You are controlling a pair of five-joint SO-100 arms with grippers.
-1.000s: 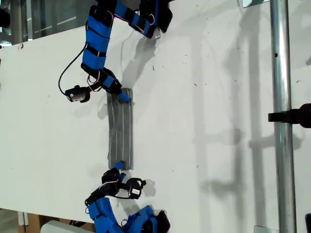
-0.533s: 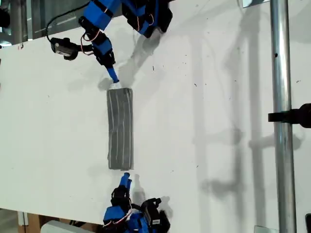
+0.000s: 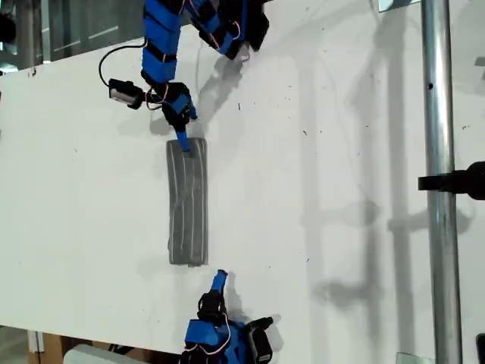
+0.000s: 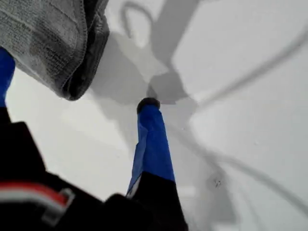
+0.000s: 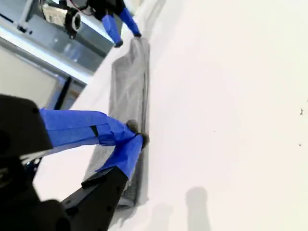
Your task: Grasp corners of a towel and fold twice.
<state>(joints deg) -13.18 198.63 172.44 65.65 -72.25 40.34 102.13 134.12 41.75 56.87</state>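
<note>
Grey with thin pale stripes, the towel lies folded into a long narrow strip on the white worktop, towards the exterior view's left. My first gripper is at the strip's upper end in that view. Its jaws are apart, and one finger is cut off at the edge of the first wrist view, next to a thick folded corner. My second gripper sits just past the lower end with jaws together. Its tips are clear of the worktop.
</note>
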